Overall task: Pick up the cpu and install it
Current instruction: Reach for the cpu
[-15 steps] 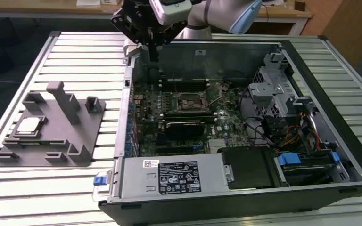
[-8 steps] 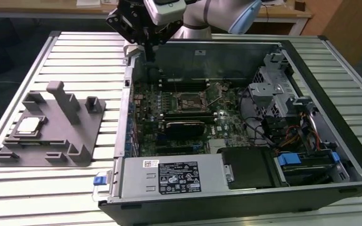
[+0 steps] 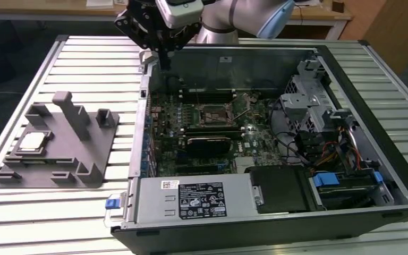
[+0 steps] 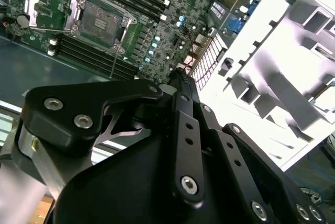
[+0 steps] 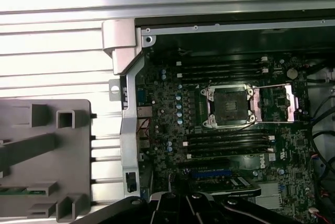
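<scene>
So, the cpu [image 3: 34, 141] was seen resting on the grey fixture block [image 3: 83, 159] on the worktop [image 3: 83, 64], well apart from the gripper [image 3: 166, 61], whose jaws were pinched together, empty, above the computer case [image 3: 275, 66], where the socket [image 3: 213, 114] was found open.

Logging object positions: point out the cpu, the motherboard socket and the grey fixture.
cpu [image 3: 34, 141]: exterior view, metal top plate.
motherboard socket [image 5: 229, 103]: first wrist view, open centre.
grey fixture [image 3: 74, 119]: exterior view, tall post.
</scene>
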Robot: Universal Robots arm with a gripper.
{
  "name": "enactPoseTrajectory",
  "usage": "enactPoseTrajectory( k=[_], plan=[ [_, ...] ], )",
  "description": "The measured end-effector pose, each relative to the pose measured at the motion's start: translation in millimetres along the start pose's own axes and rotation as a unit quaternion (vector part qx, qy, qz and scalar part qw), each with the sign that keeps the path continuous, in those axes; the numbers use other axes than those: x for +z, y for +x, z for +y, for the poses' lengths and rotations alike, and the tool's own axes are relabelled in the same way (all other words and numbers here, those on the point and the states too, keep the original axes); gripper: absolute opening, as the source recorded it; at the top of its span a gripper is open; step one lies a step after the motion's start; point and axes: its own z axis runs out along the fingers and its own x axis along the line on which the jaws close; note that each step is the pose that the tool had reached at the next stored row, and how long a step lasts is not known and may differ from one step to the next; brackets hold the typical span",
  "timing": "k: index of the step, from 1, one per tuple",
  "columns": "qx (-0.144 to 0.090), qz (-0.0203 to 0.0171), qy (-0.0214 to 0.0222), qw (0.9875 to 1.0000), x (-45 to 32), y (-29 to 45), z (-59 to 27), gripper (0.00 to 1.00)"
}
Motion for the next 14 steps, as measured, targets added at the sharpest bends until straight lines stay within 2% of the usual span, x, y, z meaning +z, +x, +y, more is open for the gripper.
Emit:
enactPoseTrajectory(
  k=[14],
  plan=[
    [0.000,0.0000,0.0000,1.0000,-0.3,8.6,-0.6,0.11]
  ],
)
